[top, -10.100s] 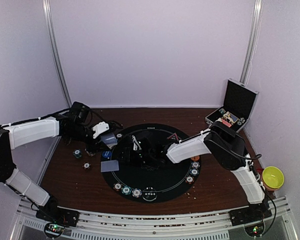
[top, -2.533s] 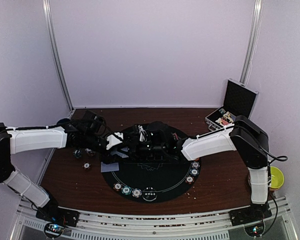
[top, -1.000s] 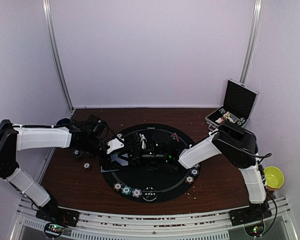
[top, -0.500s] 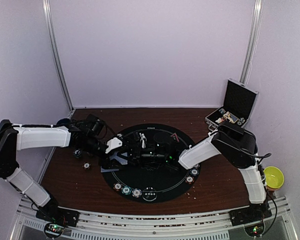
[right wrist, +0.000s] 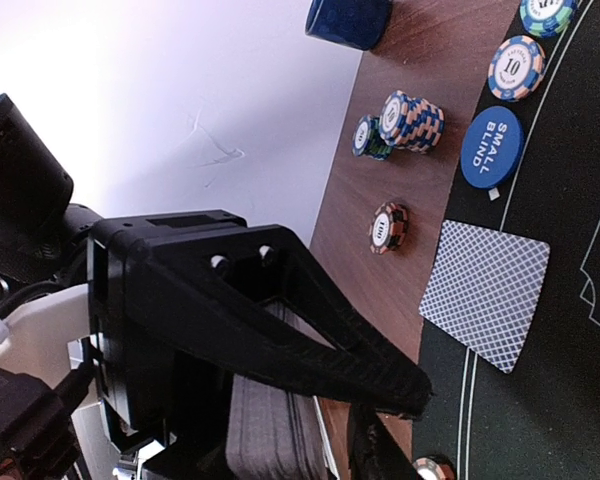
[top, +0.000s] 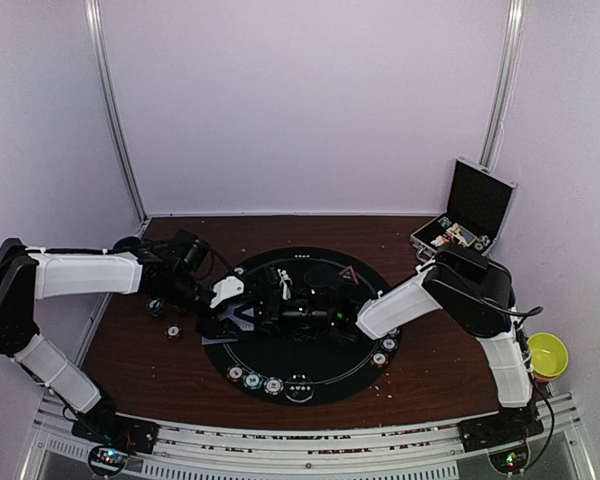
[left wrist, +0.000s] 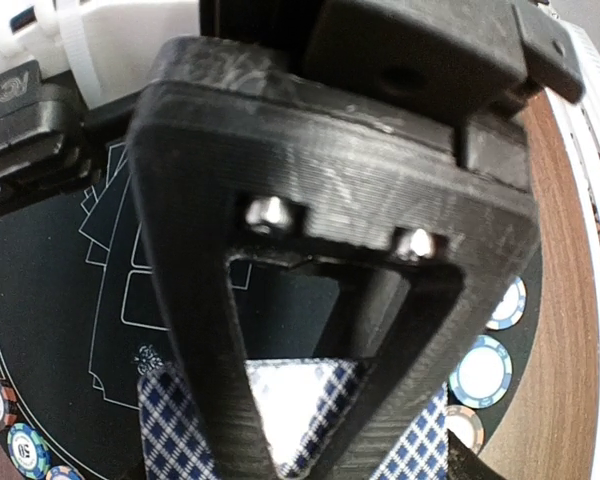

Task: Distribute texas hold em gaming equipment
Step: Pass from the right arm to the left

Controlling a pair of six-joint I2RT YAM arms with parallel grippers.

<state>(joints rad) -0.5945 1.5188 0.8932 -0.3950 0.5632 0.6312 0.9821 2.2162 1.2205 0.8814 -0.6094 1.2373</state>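
**Grippers meet over mat's left side**

Top: left gripper (top: 242,312) & right gripper (top: 268,305) close together over black mat (top: 315,352) on counter (top: 140,350); chips (top: 252,379) line mat's near rim.
L wrist: blue-checked card (left wrist: 290,400) lies past the fingers; can't tell if gripped.
R wrist: grey deck (right wrist: 265,440) betw. fingers, hold unclear; disc (right wrist: 492,147) reads "SMALL BLIND", striped chip (right wrist: 517,68) reads "10".

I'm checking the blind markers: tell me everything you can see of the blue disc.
The blue disc is round, flat, plastic by its look, printed SMALL BLIND in white. It lies face up at the edge of the black mat, seemingly partly on the wooden table, between a chip marked 10 and a face-down card, touching neither.
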